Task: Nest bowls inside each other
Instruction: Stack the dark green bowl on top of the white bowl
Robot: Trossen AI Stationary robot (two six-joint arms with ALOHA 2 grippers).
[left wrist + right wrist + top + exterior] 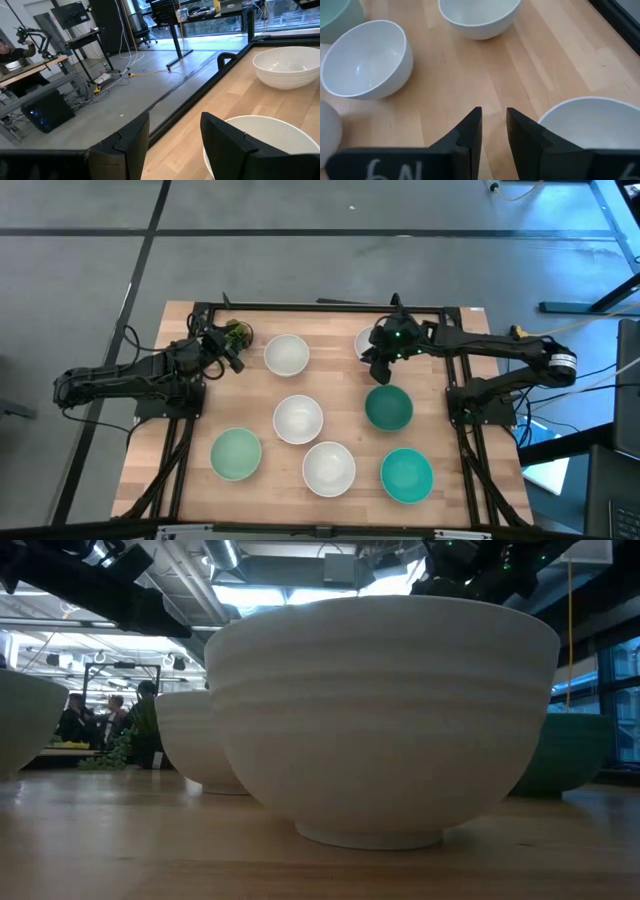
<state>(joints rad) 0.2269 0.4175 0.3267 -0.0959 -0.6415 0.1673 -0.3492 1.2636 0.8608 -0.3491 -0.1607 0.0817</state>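
While my left pincer (pixel 232 350) waits slack-fingered and empty near the tabletop's (pixel 455 485) far left edge, beside a white bowl (pixel 286 354), my right pincer (pixel 378 365) hovers at the far right, fingers slightly parted, gripping nothing, beside another white bowl (pixel 592 127); bare wood lies ahead; dark green bowl (pixel 388 407), teal bowl (pixel 407 475), mint bowl (pixel 236 454) and four white bowls (pixel 298 419) stand apart, unnested

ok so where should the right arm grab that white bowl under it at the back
By the rim, coming from above. The white bowl sits upright and open, apart from the dark green bowl, with smooth rounded walls that offer no side hold. The right gripper hangs beside its rim; one of the fingers inside, one outside, pinching the wall, looks best.
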